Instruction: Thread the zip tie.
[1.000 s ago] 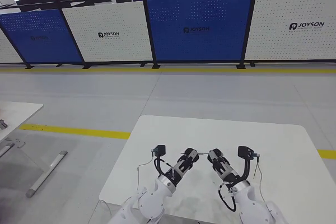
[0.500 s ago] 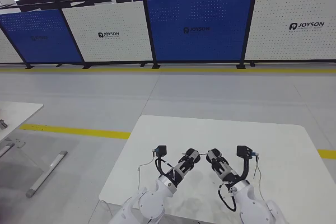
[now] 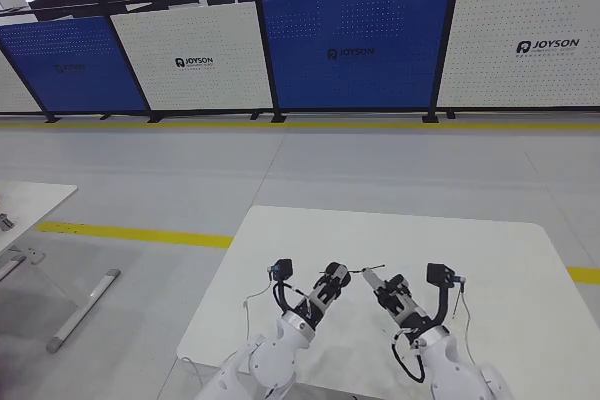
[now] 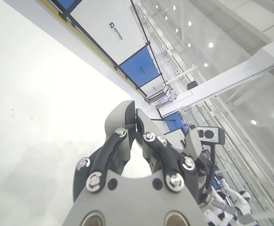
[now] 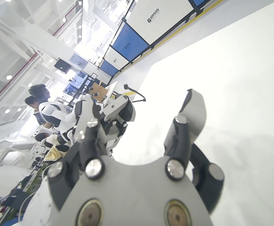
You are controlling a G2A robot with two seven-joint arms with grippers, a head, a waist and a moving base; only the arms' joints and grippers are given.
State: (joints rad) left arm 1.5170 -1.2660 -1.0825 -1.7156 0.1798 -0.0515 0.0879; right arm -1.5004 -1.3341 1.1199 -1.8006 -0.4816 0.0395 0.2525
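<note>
Black and thin, the tie (image 3: 365, 268) is pinched in the clenched left hand (image 3: 332, 273), above the middle of the counter. The left fingers cover the gripped part, and the free length sticks out sideways over the counter toward the right hand (image 3: 373, 278). That hand is released, fingers spread wide, close by the tie's tip. The counter hides the middle of a yellow floor line (image 3: 130, 235) behind it. Past the counter's far edge stands a row of blue and white panels (image 3: 350, 55), and off its left side a second table (image 3: 20, 200)
</note>
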